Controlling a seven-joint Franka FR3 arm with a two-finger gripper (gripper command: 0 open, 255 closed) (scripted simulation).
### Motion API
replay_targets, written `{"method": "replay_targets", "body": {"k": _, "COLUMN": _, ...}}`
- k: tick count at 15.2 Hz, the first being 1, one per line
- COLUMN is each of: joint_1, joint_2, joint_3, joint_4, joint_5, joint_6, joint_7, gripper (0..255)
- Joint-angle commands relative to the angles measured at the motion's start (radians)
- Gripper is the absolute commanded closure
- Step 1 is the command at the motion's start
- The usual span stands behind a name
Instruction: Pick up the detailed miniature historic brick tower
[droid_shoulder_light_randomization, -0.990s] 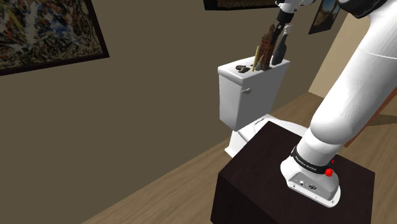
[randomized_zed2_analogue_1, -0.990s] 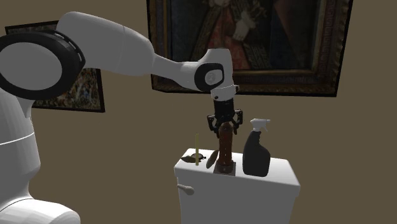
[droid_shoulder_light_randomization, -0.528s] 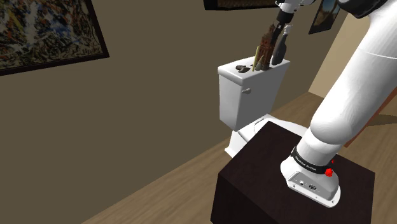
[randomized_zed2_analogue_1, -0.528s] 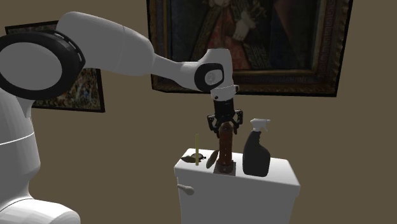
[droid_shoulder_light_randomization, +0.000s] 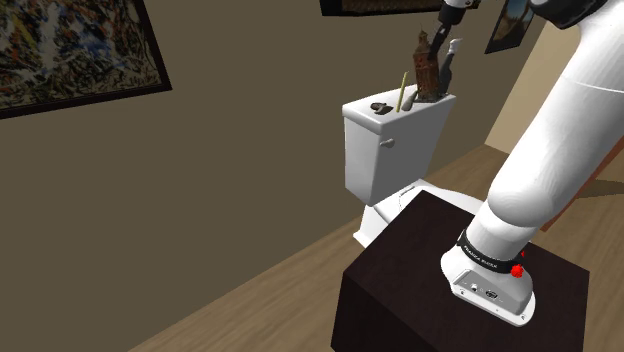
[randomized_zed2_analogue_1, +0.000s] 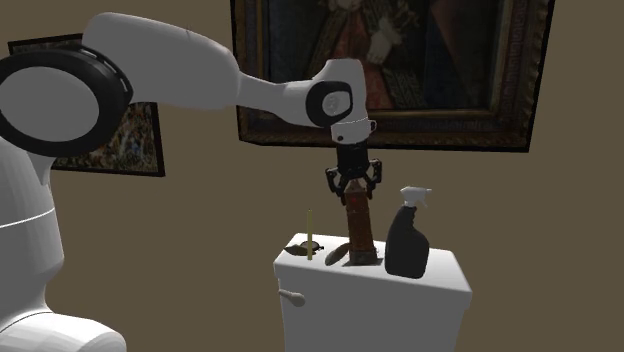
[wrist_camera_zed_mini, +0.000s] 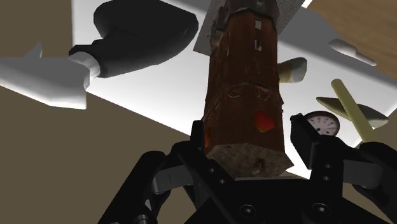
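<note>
Has lifted brick tower (randomized_zed2_analogue_1: 360, 235) a little since a second ago, gripping its top in clenched tool (randomized_zed2_analogue_1: 353, 190). Seems stiff, rough, fairly light; likely to swing.

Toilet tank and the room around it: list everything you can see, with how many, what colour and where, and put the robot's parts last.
toilet: one, white, at the middle of the shoulder view
tower: one, brown brick, upright over the tank lid, clasped at its top
spray bottle: one, black with a white head, on the lid beside the tower
stick: one, yellow, upright near the lid's other end
watch dial: one, pale face, by the stick
paintings: three, dark frames, behind and beside the toilet
stand: one, dark box, shoulder view's lower right
arm: one, white, dark joints
gripper: one, black, shut on the tower
</note>
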Motion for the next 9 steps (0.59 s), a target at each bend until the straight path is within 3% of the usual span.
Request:
{"method": "replay_targets", "body": {"k": 1, "joint_1": -0.001, "joint_2": 0.0, "joint_3": -0.001, "joint_4": 0.029, "joint_5": -0.001, "joint_6": -0.029, "joint_7": 0.001, "gripper": 255}}
{"method": "replay_targets", "body": {"k": 9, "joint_1": -0.006, "joint_2": 0.018, "joint_3": -0.005, "joint_4": 0.13, "joint_5": 0.012, "joint_6": -0.116, "joint_7": -0.002, "gripper": 255}}
